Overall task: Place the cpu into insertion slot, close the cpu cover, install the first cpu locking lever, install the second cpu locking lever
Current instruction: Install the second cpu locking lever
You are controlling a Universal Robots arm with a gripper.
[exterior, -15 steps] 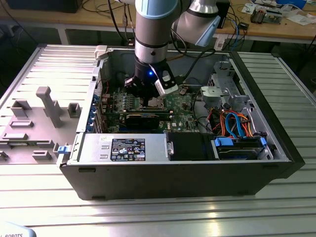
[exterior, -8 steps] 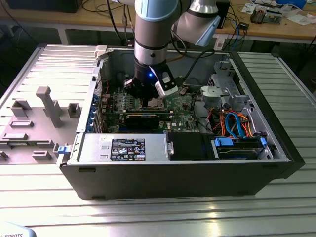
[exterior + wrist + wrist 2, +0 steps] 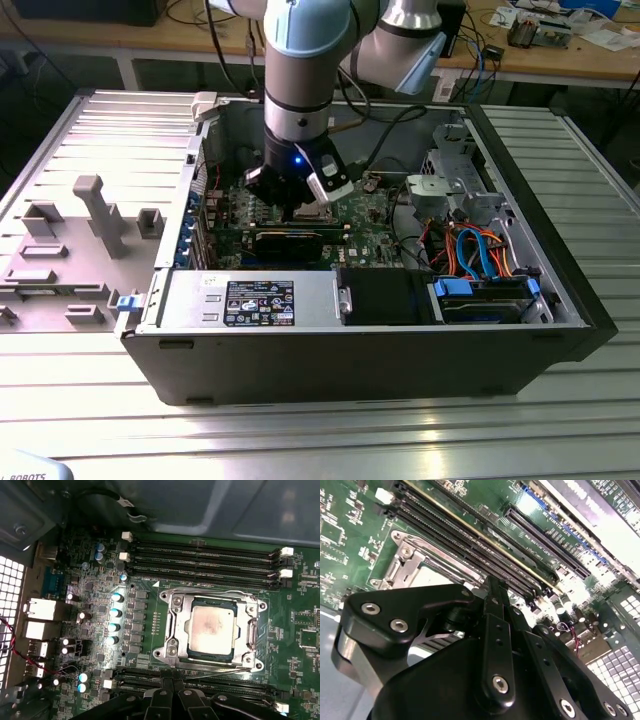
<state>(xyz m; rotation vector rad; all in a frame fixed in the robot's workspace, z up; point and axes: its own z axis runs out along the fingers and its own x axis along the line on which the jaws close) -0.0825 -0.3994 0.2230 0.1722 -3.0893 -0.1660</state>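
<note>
A: Start at the exterior view's left. What's there?

B: A grey moulded tray point(image 3: 70, 250) lies on the ribbed metal table point(image 3: 330, 440), just beside the open computer case point(image 3: 560, 300). Moving right, the arm point(image 3: 305, 70) reaches down into the case, and its claw point(image 3: 298, 205) sits low over the green board point(image 3: 370, 225).

A: And further right?

B: A metal drive cage point(image 3: 450, 185), then orange and blue cables point(image 3: 480, 250) near the case's right end.

A: Where is the chip?

B: In the first wrist view the chip point(image 3: 212, 629) lies flat in its socket point(image 3: 212, 630), pale metal top up. The silver cover frame point(image 3: 176, 625) is down around it, with the chip showing through the window. Long black memory slots point(image 3: 200, 555) run on both sides of the socket.

A: Is the claw holding anything?

B: In both wrist views the fingers point(image 3: 496, 610) look pressed together, tips touching, with nothing between them. The tips point(image 3: 171, 686) sit at the socket's edge, by a thin wire lever point(image 3: 220, 670) that runs along that side of the frame. I cannot tell whether they touch it.
</note>
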